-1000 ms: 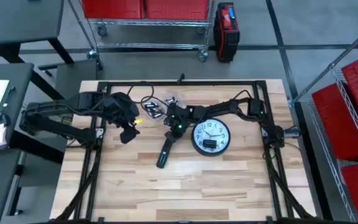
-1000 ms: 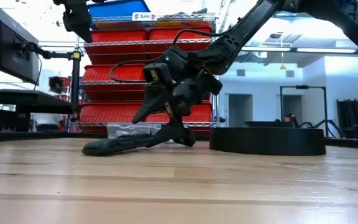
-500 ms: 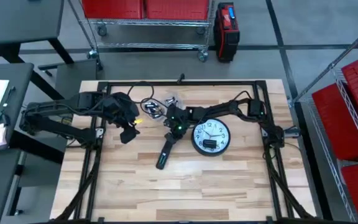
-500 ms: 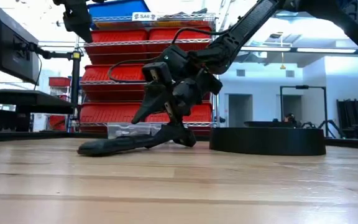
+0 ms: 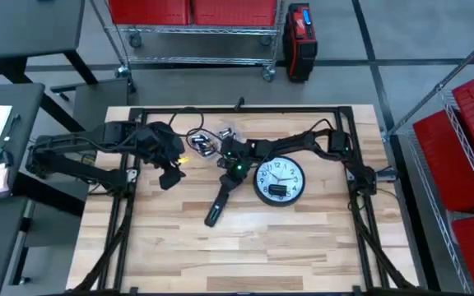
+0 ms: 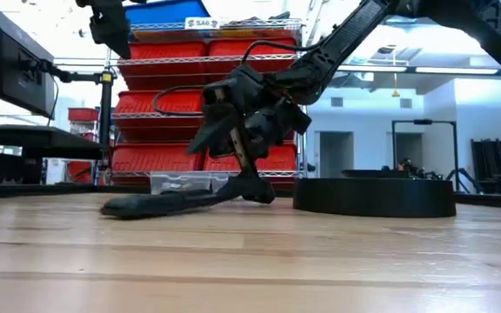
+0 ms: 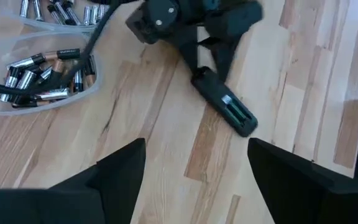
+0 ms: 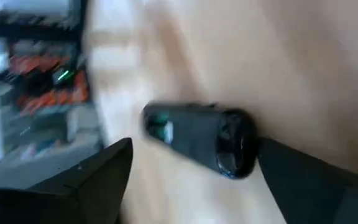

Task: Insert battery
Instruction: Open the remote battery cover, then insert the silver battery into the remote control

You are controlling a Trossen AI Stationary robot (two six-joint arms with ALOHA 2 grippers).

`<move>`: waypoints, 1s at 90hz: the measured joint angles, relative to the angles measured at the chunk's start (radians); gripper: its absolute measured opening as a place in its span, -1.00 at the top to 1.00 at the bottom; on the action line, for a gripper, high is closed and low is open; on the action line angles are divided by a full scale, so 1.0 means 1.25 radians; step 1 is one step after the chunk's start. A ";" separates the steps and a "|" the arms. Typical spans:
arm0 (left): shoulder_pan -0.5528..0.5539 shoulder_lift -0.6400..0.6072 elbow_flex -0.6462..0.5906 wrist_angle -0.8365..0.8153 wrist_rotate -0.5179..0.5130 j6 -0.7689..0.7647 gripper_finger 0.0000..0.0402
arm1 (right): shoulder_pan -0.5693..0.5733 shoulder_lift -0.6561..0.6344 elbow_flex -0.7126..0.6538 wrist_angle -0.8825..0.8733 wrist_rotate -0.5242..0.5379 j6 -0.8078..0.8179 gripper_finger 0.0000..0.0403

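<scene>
High view: the right gripper [image 5: 232, 174] is low over the middle of the wooden table [image 5: 303, 238], at the upper end of a dark remote control [image 5: 217, 203] that lies slanted on the wood, just left of the round clock [image 5: 279, 180], which lies flat. I cannot tell from this view if its fingers are together or apart. The left gripper [image 5: 171, 174] waits more to the left, well apart from the remote, and clear trays of batteries [image 5: 205, 143] lie near the far edge between the 2 arms. Low view: the right gripper [image 6: 249, 178] touches the far end of the remote [image 6: 159, 204]; this end is lifted while the near end rests on the table, and the clock [image 6: 374, 197] stands beside it as a low dark disc. Left wrist view: the 2 fingers [image 7: 123, 171] of the left gripper stand wide apart with nothing between them; beyond them are the remote [image 7: 224, 109] with its battery compartment open, the right gripper at its end, and the battery tray [image 7: 45, 74]. Right wrist view: the picture is blurred; the remote [image 8: 201, 137] lies between the 2 spread fingers [image 8: 92, 171], the right-hand one against its end.
</scene>
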 joint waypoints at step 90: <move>0.056 0.003 0.000 0.099 -0.092 -0.024 -0.31 | -0.106 -0.408 0.000 -0.121 0.307 -0.237 -0.73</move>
